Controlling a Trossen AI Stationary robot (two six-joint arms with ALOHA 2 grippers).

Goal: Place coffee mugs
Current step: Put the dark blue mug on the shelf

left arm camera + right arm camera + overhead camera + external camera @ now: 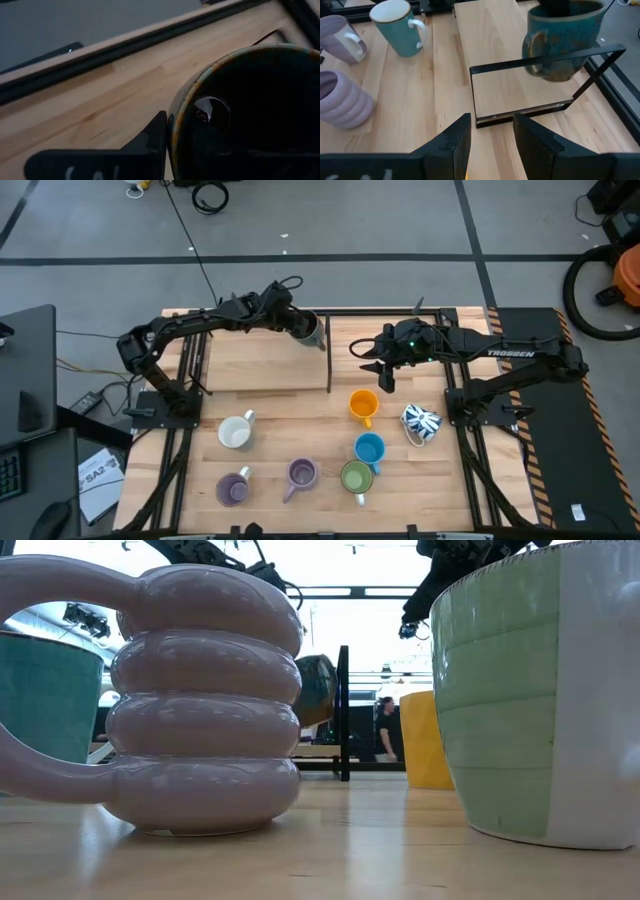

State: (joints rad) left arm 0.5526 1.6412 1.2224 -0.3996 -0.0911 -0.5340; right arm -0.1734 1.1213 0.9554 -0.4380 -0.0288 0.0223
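Note:
A dark grey-teal mug [313,330] hangs at the far middle of the table, with my left gripper [306,326] shut on it. It also shows in the right wrist view [562,42] and the low view [318,690]. My right gripper [383,378] stands open and holds nothing, just beyond the orange mug [363,405]. Standing on their bases on the near half are a white-lined teal mug [236,432], two purple mugs [232,488] [302,473], a green mug [357,476] and a blue mug [369,448]; a blue-patterned white mug [421,422] lies on its side. My left gripper holds the dark mug by its rim [175,115]. One finger [147,147] lies on the outside of the wall; the other is hidden, and in the right wrist view the dark fingers reach down into the mug's mouth. They come slanting down from the table's left. The mug looks tilted and clear of the table, its handle [534,47] out to one side.
A thin black upright frame [328,355] stands across the table's middle, right beside the held mug. Bare wood lies left of it, under the left arm. A black rail [100,55] runs along the table's far edge. A person [385,730] stands far off in the room.

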